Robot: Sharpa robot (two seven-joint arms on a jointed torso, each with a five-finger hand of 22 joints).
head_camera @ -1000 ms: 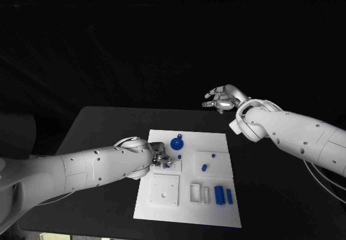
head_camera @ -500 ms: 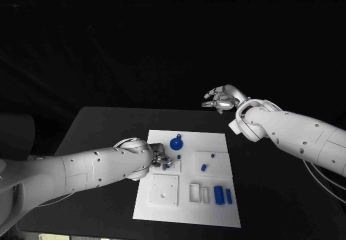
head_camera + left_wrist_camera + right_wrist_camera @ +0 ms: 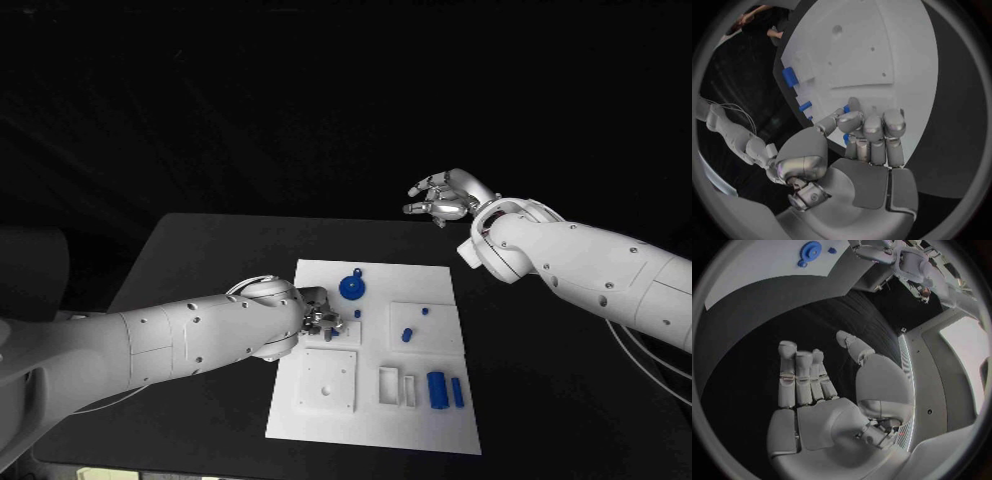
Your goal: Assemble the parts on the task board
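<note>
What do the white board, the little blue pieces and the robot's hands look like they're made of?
The board looks like matte white plastic: even, dull, with crisp moulded recesses. The blue pieces look like plastic too, uniformly coloured with a slight sheen. The left hand and right hand look like brushed or satin metal, though silver-coated plastic can't be ruled out. The table is matte black, material unclear.

Matte black flat rectangular surface (image 3: 202, 255), seen from the head view with a rounded far-left corner, set against a dark, unlit backdrop; in the right wrist view the same black surface (image 3: 761, 335) shows as a broad dark band.
</note>
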